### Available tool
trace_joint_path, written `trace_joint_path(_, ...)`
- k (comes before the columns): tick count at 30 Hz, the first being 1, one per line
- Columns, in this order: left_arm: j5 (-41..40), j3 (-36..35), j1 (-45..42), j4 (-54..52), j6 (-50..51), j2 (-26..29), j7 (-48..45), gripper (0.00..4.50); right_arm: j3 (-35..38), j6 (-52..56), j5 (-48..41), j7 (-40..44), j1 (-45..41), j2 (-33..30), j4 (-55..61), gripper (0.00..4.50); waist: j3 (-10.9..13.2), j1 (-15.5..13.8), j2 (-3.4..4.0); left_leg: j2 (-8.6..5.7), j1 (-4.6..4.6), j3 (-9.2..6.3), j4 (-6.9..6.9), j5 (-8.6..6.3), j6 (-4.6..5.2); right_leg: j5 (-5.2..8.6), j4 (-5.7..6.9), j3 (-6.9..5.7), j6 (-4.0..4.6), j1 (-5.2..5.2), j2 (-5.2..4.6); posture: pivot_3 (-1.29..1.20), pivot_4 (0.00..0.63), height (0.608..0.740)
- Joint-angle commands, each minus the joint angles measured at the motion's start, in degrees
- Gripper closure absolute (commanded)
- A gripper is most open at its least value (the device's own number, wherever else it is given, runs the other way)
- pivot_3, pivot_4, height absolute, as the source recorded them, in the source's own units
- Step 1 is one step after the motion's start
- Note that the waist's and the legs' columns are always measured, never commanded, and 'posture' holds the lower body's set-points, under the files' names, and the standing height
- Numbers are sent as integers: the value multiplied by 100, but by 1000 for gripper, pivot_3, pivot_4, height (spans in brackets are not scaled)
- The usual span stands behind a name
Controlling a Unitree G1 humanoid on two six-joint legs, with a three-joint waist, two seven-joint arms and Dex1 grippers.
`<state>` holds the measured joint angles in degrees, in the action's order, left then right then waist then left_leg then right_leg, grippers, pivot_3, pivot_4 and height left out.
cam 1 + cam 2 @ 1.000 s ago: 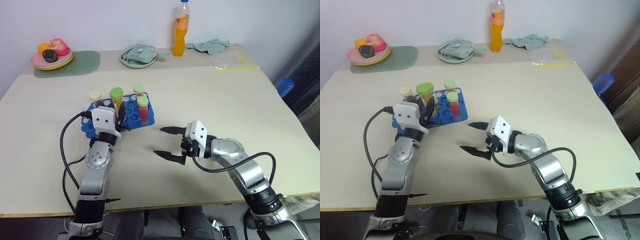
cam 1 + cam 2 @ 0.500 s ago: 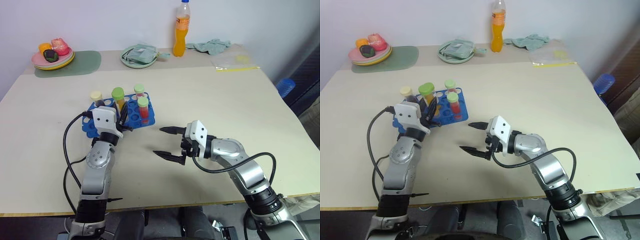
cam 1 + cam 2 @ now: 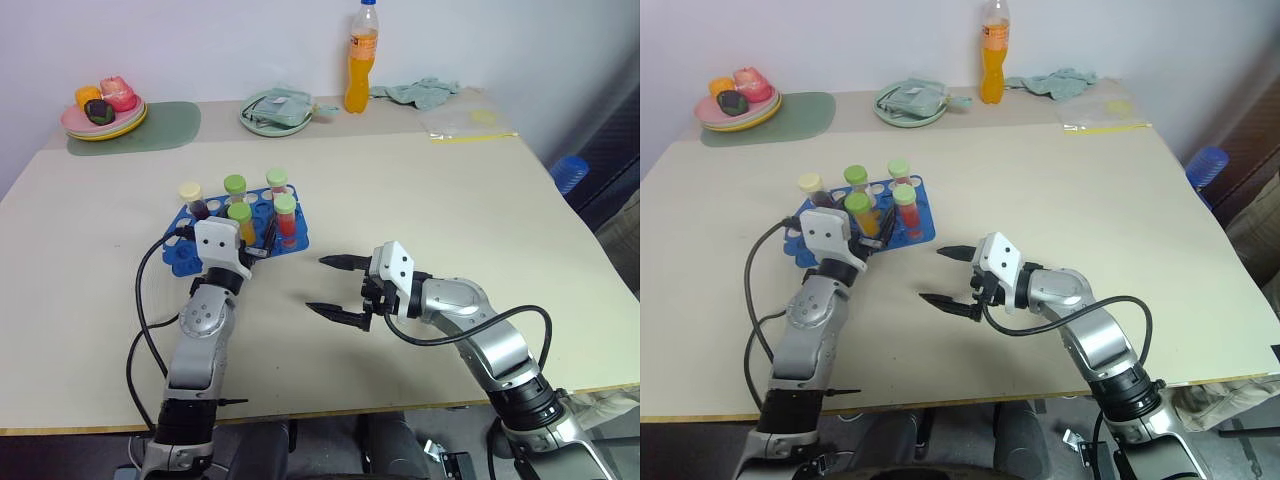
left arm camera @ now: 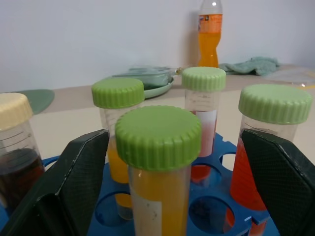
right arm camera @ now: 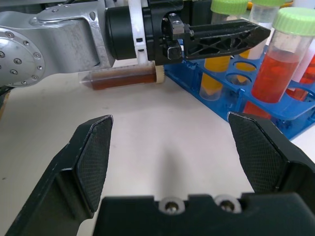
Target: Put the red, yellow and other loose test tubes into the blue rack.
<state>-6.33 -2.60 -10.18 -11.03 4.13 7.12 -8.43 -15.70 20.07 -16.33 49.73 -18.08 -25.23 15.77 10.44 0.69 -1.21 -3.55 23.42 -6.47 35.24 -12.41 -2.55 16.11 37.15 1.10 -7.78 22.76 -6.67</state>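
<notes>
Standing in the blue rack (image 3: 268, 228) are five capped tubes: a beige-capped tube of dark liquid (image 3: 192, 198), two green-capped yellow-orange tubes (image 3: 235, 190) (image 3: 241, 221) and two green-capped red tubes (image 3: 286, 215) (image 3: 277, 183). The rack sits on the desk (image 3: 420, 190) toward its left side. The left gripper (image 3: 248, 240) is at the rack's near edge with its jaws spread wide on either side of the nearer yellow-orange tube, not clamping it. In the right wrist view a brownish tube (image 5: 123, 77) lies on its side on the desk just beside the rack, under the left gripper. The right gripper (image 3: 336, 287) hovers over bare desk to the right of the rack, jaws wide and holding nothing. An orange drink bottle (image 3: 363, 58) stands at the far edge of the desk.
</notes>
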Motion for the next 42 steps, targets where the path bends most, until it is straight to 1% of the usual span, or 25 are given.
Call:
trace_joint_path(1,-630,-519,142,-1279,484,433,-283,104,65,9,-83,-10,-3,-2,303,367,0,24,1,2,0,-2,-2,0,0,0,1,2,0,3,0,0,150,740)
trace_joint_path(3,-1037,-870,268,-1894,972,837,-448,104,85,53,-127,18,13,-22,311,367,0,26,2,6,0,-8,-4,0,0,1,2,2,1,5,5,0,150,740)
trace_joint_path(6,-1928,-1465,310,-2622,2000,1409,-490,104,89,82,-180,82,15,-39,299,367,0,8,2,6,-1,-12,-2,0,0,1,1,2,1,2,4,0,150,740)
trace_joint_path(8,-2883,-1939,230,-3000,3389,1865,-155,104,89,71,-209,160,0,-75,278,367,1,-8,0,5,0,-13,0,0,0,1,-1,0,1,-2,2,0,150,740)
trace_joint_path(10,-3236,-2117,231,-3327,4882,2560,103,104,101,26,-204,291,-36,-157,219,367,1,1,-1,5,-1,-19,1,-1,1,1,0,-1,0,-4,2,0,150,740)
trace_joint_path(12,-3547,-2194,180,-3583,6447,3127,331,104,122,-98,-125,445,-114,-286,157,367,2,23,3,3,-3,-17,0,-2,3,2,4,0,-1,-3,4,0,150,740)
trace_joint_path(13,-3732,-2274,14,-3628,7383,3274,353,104,148,-128,-128,556,-192,-369,129,367,3,27,3,3,-3,-16,-1,-2,4,2,4,2,-1,-2,4,0,150,740)
trace_joint_path(14,-3892,-2373,-198,-3642,8142,3267,316,104,184,-100,-173,659,-282,-443,100,367,3,27,3,3,-4,-16,-2,-2,4,2,4,2,-2,-2,4,0,150,740)
trace_joint_path(15,-4190,-2519,-306,-3575,8588,3182,345,104,222,-81,-223,751,-368,-503,68,367,3,26,2,3,-4,-16,-1,-2,4,3,5,0,-2,-3,8,0,150,740)
trace_joint_path(16,-4744,-2521,-286,-3298,8784,3401,457,104,245,-79,-250,823,-463,-542,31,367,4,33,0,4,-4,-15,1,-2,4,3,6,-2,-2,-3,11,0,150,740)
trace_joint_path(17,-5279,-2394,-302,-2945,8833,3681,710,104,260,-97,-260,881,-549,-566,-10,367,3,41,-1,6,-4,-15,0,-2,4,3,6,-2,-1,-2,13,0,150,740)
trace_joint_path(19,-5874,-2120,-465,-2501,8837,3982,1453,104,236,-136,-244,955,-628,-561,-54,367,4,43,0,13,-5,-20,-4,-2,3,3,8,1,0,2,16,0,150,740)
trace_joint_path(22,-6967,-1797,-691,-1869,8837,3908,2669,104,101,-217,-171,1023,-539,-543,27,367,3,3,-1,15,-5,-22,-4,-2,2,3,5,3,1,2,13,0,150,740)
trace_joint_path(24,-7382,-1585,-760,-1585,8837,3874,3412,104,41,-241,-129,994,-482,-518,79,367,3,-6,-1,16,-5,-20,-3,-2,2,3,5,6,0,0,-3,0,150,740)
trace_joint_path(25,-7506,-1541,-826,-1465,8837,3733,3785,104,24,-224,-129,957,-465,-495,109,367,4,-9,-3,15,-4,-21,-2,-2,2,2,4,7,0,1,-5,0,150,740)
trace_joint_path(27,-8502,-1160,-800,-1148,8218,3902,4774,104,1,-185,-130,902,-449,-460,161,367,4,-6,-5,13,-3,-21,-2,-1,0,2,7,7,0,5,-4,0,150,740)
trace_joint_path(30,-9681,-410,-846,-883,7351,4326,5879,908,-29,-124,-121,825,-428,-416,241,367,4,-6,-5,18,-1,-22,-4,0,-3,2,7,12,1,11,-4,0,150,740)
trace_joint_path(33,-10465,255,-989,-796,6605,4720,6636,2419,-31,-45,-132,732,-373,-391,331,367,4,-7,-4,17,-1,-19,-4,-1,-6,2,8,18,1,13,-6,0,150,740)
trace_joint_path(34,-10592,375,-1031,-827,6446,4839,6700,2972,-32,-24,-135,711,-352,-391,364,367,4,-7,-4,17,-1,-17,-5,-1,-6,2,8,19,2,13,-6,0,150,740)
trace_joint_path(35,-10652,428,-1052,-924,6360,4987,6610,3422,-37,-3,-137,689,-331,-393,400,367,4,-7,-4,16,-1,-16,-5,-1,-6,2,7,20,2,14,-6,0,150,740)
trace_joint_path(36,-10667,442,-1083,-1079,6390,5198,6372,3763,-38,12,-141,671,-313,-398,427,367,4,-6,-4,16,-1,-15,-6,-1,-6,2,7,20,2,15,-6,0,150,740)
trace_joint_path(38,-10667,255,-904,-1444,6452,5649,5725,3763,-32,47,-153,638,-278,-408,483,367,4,6,-3,6,6,-13,-6,0,-7,3,8,20,3,23,-2,0,150,740)
trace_joint_path(39,-10492,-40,-713,-1702,6483,5829,5334,3763,-23,55,-160,634,-267,-418,497,367,4,17,-2,6,7,-8,-8,0,-8,3,8,22,3,25,-2,0,150,740)
trace_joint_path(40,-10070,-410,-503,-2022,6492,5955,4833,3763,-13,56,-167,636,-258,-428,500,367,5,31,0,6,7,-5,-11,0,-8,3,8,25,4,28,-1,0,150,740)
trace_joint_path(42,-8629,-1372,123,-2798,6118,6015,3488,3763,-7,48,-174,648,-250,-436,472,367,6,34,6,7,7,5,-16,0,-7,4,9,30,5,33,1,0,150,740)
